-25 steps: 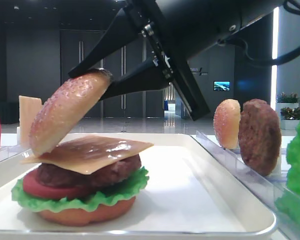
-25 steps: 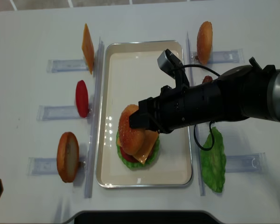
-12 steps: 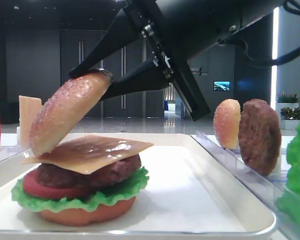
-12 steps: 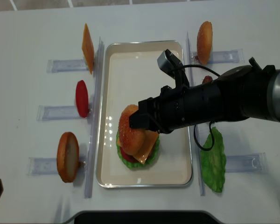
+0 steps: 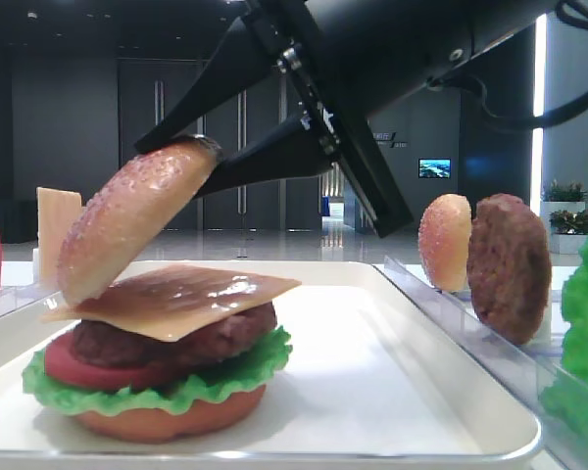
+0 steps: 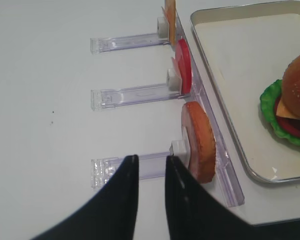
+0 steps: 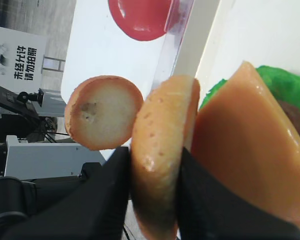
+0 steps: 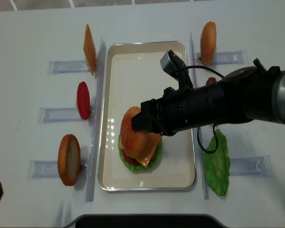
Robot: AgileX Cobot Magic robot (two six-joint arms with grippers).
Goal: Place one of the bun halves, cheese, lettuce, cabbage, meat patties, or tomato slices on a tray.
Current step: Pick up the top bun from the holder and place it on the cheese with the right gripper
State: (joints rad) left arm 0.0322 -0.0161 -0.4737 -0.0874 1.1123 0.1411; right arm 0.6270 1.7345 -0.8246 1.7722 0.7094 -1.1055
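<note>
My right gripper (image 8: 141, 124) is shut on the domed, speckled bun top (image 8: 132, 130), one finger on each face of it (image 7: 162, 150). The bun top (image 5: 127, 225) hangs tilted, its lower edge touching the cheese (image 5: 186, 299) that lies on a stack of meat patty (image 5: 176, 343), tomato slice (image 5: 78, 370), lettuce (image 5: 225, 377) and a flat bun bottom (image 5: 167, 421). The stack stands in the near left part of the white tray (image 8: 147, 61). My left gripper (image 6: 150, 162) hovers slightly open and empty over the near left corner of the table.
Clear racks flank the tray. On the left stand a cheese slice (image 8: 89, 47), a tomato slice (image 8: 83, 99) and a bun half (image 8: 69, 159). On the right are a small bun half (image 8: 208, 35), a meat patty (image 5: 510, 264) and a lettuce leaf (image 8: 217, 164).
</note>
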